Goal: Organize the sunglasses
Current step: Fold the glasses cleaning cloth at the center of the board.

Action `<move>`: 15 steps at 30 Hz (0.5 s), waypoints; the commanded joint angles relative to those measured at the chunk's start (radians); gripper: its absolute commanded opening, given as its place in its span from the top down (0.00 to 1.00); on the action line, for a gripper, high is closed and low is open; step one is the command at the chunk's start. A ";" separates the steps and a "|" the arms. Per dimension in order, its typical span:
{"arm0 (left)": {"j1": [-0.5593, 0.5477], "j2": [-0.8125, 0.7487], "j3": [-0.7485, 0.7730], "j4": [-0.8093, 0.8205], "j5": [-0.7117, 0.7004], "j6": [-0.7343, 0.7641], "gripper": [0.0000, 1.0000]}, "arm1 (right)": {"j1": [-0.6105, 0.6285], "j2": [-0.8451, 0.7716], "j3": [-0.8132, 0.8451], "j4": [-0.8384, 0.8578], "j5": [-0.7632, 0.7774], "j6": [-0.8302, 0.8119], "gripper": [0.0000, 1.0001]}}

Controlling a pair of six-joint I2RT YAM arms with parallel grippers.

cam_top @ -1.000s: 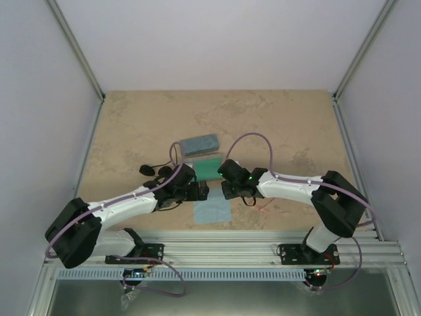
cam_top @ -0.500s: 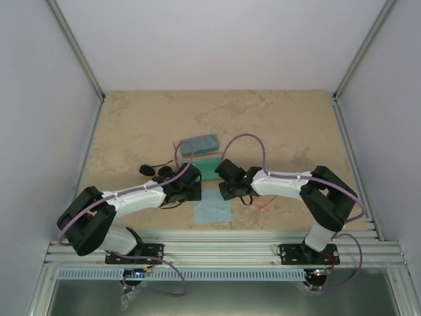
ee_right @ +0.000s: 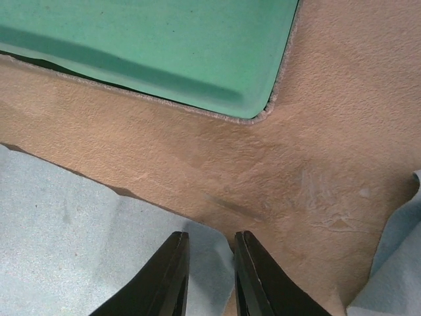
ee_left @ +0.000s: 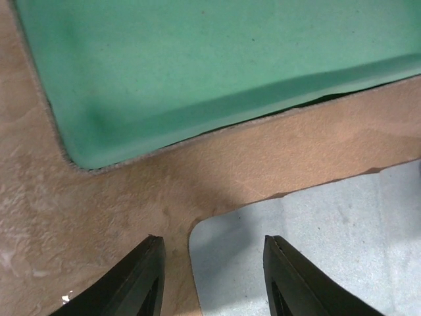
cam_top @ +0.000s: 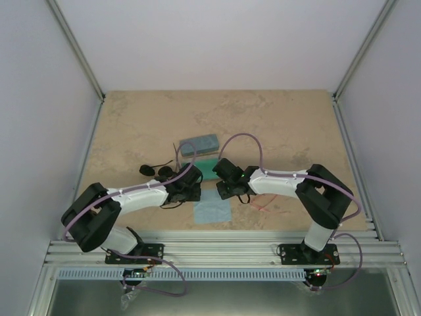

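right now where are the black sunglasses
In the top view the black sunglasses lie left of centre, just beyond the left arm and to the left of the green case.

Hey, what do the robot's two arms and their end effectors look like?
The left arm and right arm have white tubular links with bulky black joints, and a thin purple cable loops along each. The left end effector and right end effector carry smooth black tapered fingers.

Robot test cell, a lab setup
Plain white panels (cam_top: 230, 39) in aluminium framing (cam_top: 75, 49) enclose a tan surface (cam_top: 263, 118) (stone-patterned); the left arm (cam_top: 138, 194) and right arm (cam_top: 283, 181) stand bolted on a slotted metal rail (cam_top: 223, 247).
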 commanded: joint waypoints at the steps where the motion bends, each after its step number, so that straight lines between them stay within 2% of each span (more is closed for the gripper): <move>1: -0.005 0.018 0.004 0.010 0.028 0.002 0.58 | -0.003 0.018 0.007 0.004 0.003 -0.012 0.80; 7: -0.005 0.049 -0.003 0.031 0.025 -0.009 0.65 | -0.004 0.023 0.007 0.009 -0.008 -0.021 0.81; 12: -0.005 0.064 -0.004 0.030 0.041 -0.008 0.78 | -0.004 0.024 0.004 0.013 -0.030 -0.027 0.85; 15: -0.004 0.049 -0.015 0.031 0.064 -0.005 0.80 | -0.004 0.024 0.002 0.011 -0.040 -0.032 0.89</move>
